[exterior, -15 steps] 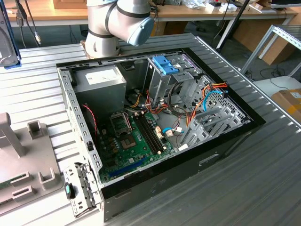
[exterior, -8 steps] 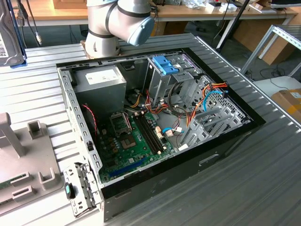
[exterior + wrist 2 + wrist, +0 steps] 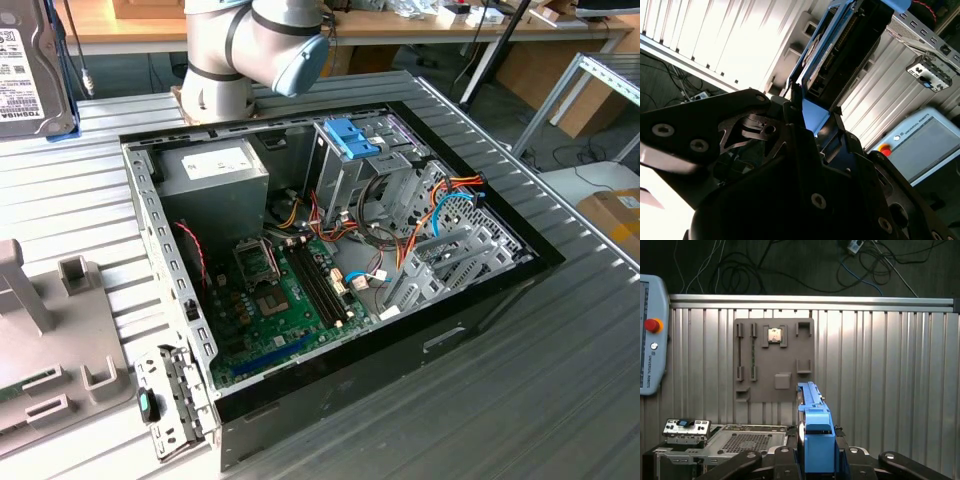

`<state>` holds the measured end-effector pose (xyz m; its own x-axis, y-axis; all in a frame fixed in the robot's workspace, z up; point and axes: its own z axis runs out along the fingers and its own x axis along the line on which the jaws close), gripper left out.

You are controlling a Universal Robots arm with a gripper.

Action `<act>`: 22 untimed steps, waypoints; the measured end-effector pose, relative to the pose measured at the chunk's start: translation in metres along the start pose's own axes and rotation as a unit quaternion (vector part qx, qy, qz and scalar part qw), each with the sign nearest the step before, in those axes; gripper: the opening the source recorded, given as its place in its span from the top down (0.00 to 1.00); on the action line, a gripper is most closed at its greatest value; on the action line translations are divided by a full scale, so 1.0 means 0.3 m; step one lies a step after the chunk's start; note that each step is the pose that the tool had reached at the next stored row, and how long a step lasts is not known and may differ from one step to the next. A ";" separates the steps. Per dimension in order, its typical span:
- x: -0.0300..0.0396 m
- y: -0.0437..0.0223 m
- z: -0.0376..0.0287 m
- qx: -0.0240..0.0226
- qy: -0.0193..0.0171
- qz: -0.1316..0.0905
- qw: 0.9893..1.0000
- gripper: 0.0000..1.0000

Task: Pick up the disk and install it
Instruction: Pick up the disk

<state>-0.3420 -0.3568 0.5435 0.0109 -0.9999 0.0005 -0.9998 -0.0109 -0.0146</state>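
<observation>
The disk (image 3: 30, 70) carries one white label with dark print on its grey metal face, seen at the upper corner of the exterior view's left, with its light blue bracket running along its edge. One more white printed label sits on the grey power-supply box (image 3: 215, 170) inside the open computer case (image 3: 380, 350), and the one teach pendant (image 3: 650, 340) has a line of print under its single red button (image 3: 652, 325). The claw (image 3: 815, 112) is clenched on the disk. In the second wrist view its two black fingers (image 3: 845, 137) press the blue bracket from either side, and the drive's dark body (image 3: 840, 45) stands out past the fingertips. In the first wrist view the bracket shows edge-on as a narrow blue strip (image 3: 812, 425) rising straight out of the claw (image 3: 818, 440). So the disk is up in the claw's grip, clear of the ribbed metal table (image 3: 560, 380) and well apart from the case. Beyond the disk's far end, in the first wrist view, lies one grey fixture plate (image 3: 774, 360) with several raised holders and one small square chip (image 3: 774, 335) seated in it. The case is nearer the claw than that plate, and one small panel of ports (image 3: 686, 429) shows at its corner. Inside the case stands one tall metal cage with one blue latch (image 3: 352, 138), beside the power-supply box.
</observation>
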 end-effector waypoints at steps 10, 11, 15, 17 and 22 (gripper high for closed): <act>0.000 -0.022 0.000 0.000 0.000 0.000 1.000 0.63; 0.000 -0.032 0.000 0.000 0.000 0.000 1.000 0.63; 0.000 -0.067 0.001 0.000 0.000 0.000 1.000 0.63; 0.000 -0.082 0.001 0.000 0.000 0.000 1.000 0.63; -0.001 -0.118 0.002 0.000 0.000 0.000 1.000 0.63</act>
<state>-0.3066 -0.3561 0.5435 0.0111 -0.9999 0.0006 -0.9998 -0.0111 -0.0146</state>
